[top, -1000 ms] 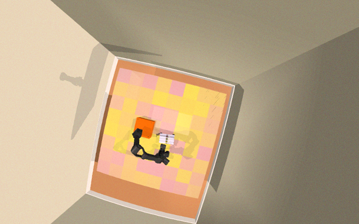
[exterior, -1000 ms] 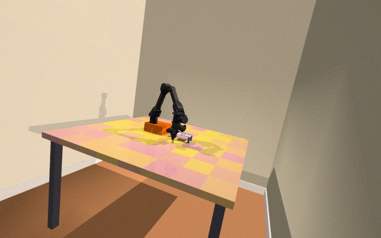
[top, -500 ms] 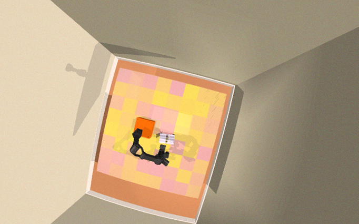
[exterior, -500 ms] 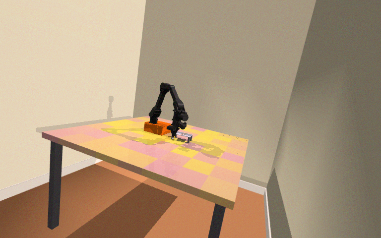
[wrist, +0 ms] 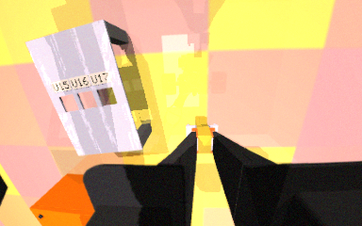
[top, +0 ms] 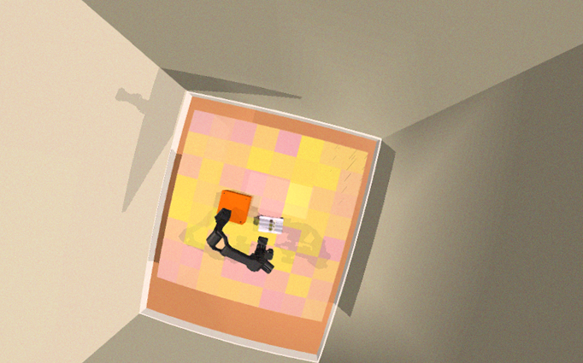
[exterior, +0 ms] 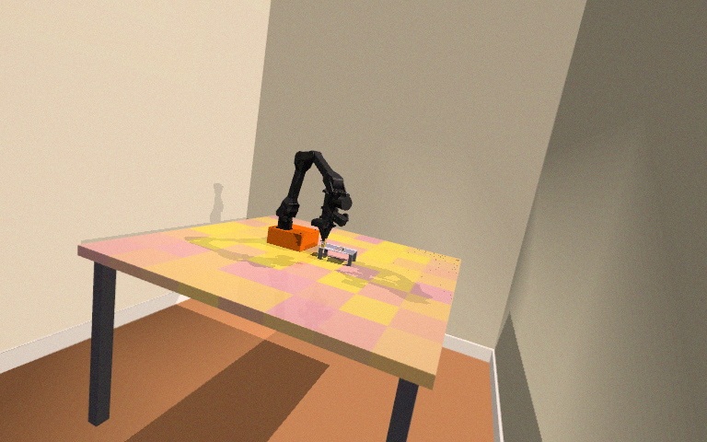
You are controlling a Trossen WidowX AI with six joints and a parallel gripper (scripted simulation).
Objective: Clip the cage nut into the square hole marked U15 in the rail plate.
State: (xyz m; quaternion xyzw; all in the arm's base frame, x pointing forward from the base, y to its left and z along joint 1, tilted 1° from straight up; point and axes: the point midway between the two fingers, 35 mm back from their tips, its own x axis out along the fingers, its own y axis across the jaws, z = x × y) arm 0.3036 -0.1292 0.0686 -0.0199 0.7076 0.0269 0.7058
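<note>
The cage nut [wrist: 204,133] is small, yellow-orange in the middle with pale edges, and sits between the fingertips. My gripper [wrist: 203,137] [exterior: 323,239] is shut on it, above the table and beside the rail plate. The pale, streaked rail plate [wrist: 90,134] [exterior: 345,250] [top: 277,220] stands on dark legs, left of the fingers in the wrist view. It has three square holes in a row under the label strip [wrist: 80,81]. The leftmost is marked U15; no nut shows in any of them. The nut's wings are too small to make out.
The orange base block [top: 236,204] [exterior: 283,238] [wrist: 71,198] stands close to the rail plate, with the black arm [top: 240,257] [exterior: 325,168] rising from it and bending over. The table [exterior: 359,333] has a yellow and pink checkered top, with shadows of the arm across it.
</note>
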